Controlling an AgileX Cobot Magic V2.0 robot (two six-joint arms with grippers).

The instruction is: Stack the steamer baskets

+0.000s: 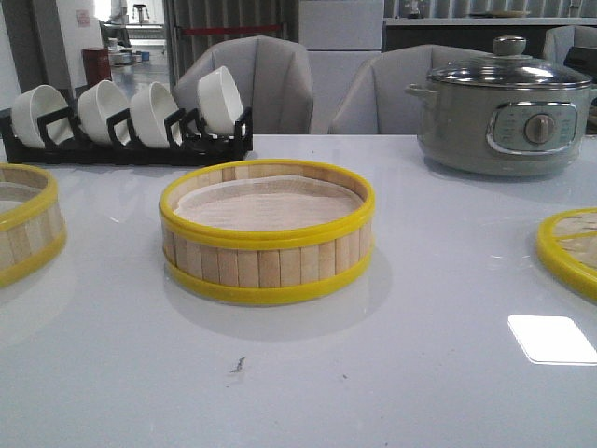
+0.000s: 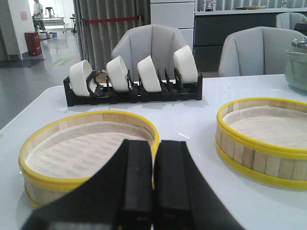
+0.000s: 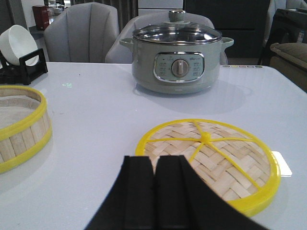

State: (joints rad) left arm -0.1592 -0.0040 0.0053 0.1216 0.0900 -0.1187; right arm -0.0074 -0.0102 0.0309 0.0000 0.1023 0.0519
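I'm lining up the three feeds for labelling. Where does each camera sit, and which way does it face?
Front view: faces forward over the table at the centre steamer basket; no robot parts show.
Left wrist view: on the left arm, over the closed left gripper toward the left steamer basket.
Right wrist view: on the right arm, over the closed right gripper toward the woven lid.
Front and right wrist share the grey electric pot.

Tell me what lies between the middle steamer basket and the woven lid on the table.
Nothing: between the middle steamer basket and the woven lid there is only bare white table, as the front view shows; the grey pot stands farther back.
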